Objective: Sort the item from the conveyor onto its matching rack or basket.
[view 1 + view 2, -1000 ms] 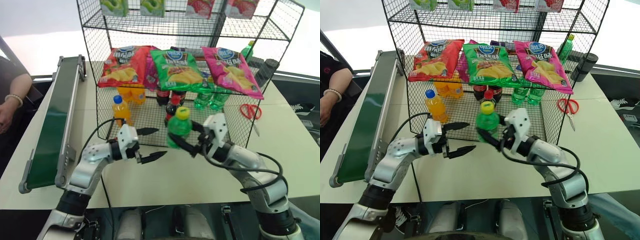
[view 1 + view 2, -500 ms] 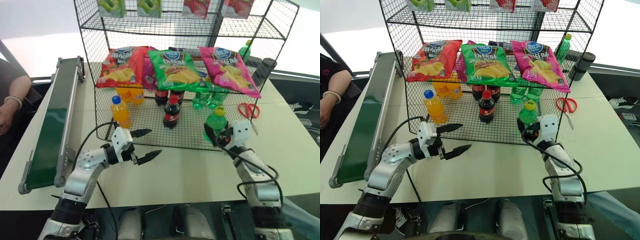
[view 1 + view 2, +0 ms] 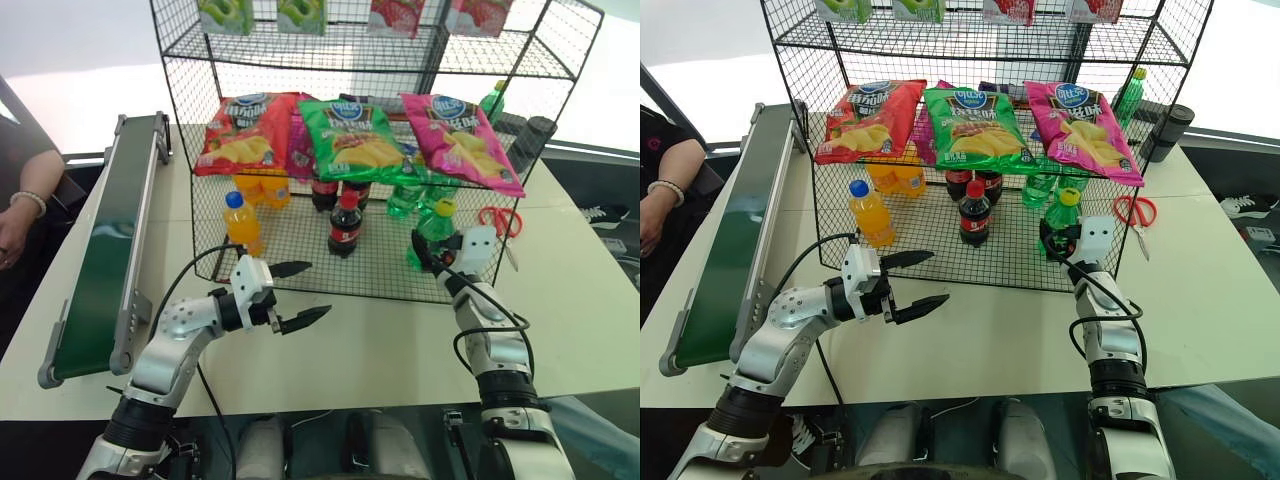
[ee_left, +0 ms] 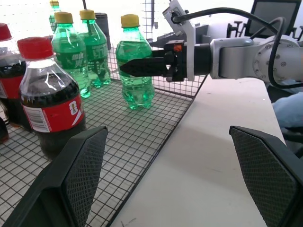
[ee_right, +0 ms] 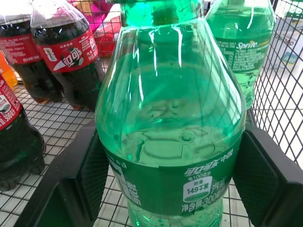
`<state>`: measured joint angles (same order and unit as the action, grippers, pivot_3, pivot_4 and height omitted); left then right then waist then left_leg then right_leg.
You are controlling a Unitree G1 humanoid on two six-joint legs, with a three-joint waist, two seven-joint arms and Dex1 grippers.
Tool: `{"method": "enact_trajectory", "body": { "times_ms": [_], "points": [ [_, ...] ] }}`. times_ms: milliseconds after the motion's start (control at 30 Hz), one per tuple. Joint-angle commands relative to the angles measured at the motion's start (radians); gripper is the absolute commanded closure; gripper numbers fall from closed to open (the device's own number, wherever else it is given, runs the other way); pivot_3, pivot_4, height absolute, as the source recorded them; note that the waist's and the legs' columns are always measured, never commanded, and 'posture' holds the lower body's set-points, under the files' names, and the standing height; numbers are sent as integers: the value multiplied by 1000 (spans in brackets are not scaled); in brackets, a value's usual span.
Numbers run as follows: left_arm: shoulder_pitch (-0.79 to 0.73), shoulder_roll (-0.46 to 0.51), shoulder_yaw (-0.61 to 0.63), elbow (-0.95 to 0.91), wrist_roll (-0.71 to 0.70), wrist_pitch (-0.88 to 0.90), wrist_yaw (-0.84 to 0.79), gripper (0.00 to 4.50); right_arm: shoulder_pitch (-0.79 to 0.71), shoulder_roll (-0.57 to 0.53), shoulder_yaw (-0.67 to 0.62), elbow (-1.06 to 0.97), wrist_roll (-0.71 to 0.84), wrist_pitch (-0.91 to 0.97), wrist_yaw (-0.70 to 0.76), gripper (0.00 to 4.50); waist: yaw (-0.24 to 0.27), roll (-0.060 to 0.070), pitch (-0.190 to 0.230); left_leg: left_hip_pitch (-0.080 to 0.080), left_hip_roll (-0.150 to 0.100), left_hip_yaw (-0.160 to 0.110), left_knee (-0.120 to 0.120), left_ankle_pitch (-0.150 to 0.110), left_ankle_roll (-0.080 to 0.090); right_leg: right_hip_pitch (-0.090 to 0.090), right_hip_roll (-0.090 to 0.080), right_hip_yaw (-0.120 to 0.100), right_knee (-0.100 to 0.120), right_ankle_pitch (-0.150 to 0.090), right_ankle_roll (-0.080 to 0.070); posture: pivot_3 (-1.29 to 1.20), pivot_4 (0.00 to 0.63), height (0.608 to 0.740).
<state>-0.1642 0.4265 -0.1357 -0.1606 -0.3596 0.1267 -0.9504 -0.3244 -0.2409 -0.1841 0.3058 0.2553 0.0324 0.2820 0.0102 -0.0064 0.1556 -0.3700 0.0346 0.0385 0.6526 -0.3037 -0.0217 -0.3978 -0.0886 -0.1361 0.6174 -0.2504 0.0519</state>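
Observation:
The item, a small green bottle (image 3: 433, 232) with a yellow cap, stands upright on the bottom tier of the black wire rack (image 3: 300, 250), at its right front corner. My right gripper (image 3: 424, 255) reaches level into the rack and is open, one finger on each side of the bottle's lower body, pads (image 5: 97, 177) close against its label. My left gripper (image 3: 312, 290) hovers open and empty over the table in front of the rack, left of centre. The green conveyor (image 3: 100, 260) runs along the table's left edge, its belt bare.
On the same tier stand an orange bottle (image 3: 240, 222), cola bottles (image 3: 345, 225) and more green bottles (image 3: 405, 195). Chip bags (image 3: 350, 135) lie on the tier above. Red scissors (image 3: 500, 220) lie right of the rack. A person's arm (image 3: 20, 210) rests at the far left.
My right arm carried the green bottle from in front of the rack's middle over to the right and set it on the bottom tier, and its fingers have loosened. The left gripper stayed put.

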Motion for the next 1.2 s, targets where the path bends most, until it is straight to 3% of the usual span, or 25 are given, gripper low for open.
{"method": "enact_trajectory", "body": {
  "times_ms": [33,200,667,900,1033,1200],
  "points": [
    [-8,0,5,-34,-8,-6,4,0,-14,1,-15,-40,9,-36,8,10,0,0,0,0,0,0,0,0,0,0,0,0,0,0,0,0,150,735],
    [-16,-2,5,-26,-9,-6,2,0,34,-13,2,-115,-23,-23,-4,10,1,0,0,1,1,0,0,0,0,0,0,0,0,0,0,0,150,735],
    [-34,-4,48,23,-26,9,20,0,367,-126,5,-647,-65,180,11,10,3,3,-2,1,1,0,0,0,0,0,0,1,0,0,0,0,150,735],
    [-21,90,104,49,-13,49,18,0,593,-279,-158,-897,135,299,205,10,4,3,-3,0,1,-1,0,0,0,1,0,0,-1,0,0,0,150,735],
    [-10,129,119,62,-2,57,24,0,699,-322,-254,-944,234,331,281,10,3,2,-3,1,1,-1,0,0,0,1,0,0,-1,0,0,0,150,735],
    [26,161,140,67,-1,57,11,0,779,-339,-323,-946,248,334,314,10,3,2,-4,1,1,-1,0,0,0,1,0,1,-2,-1,0,0,150,735]
  ]
}}
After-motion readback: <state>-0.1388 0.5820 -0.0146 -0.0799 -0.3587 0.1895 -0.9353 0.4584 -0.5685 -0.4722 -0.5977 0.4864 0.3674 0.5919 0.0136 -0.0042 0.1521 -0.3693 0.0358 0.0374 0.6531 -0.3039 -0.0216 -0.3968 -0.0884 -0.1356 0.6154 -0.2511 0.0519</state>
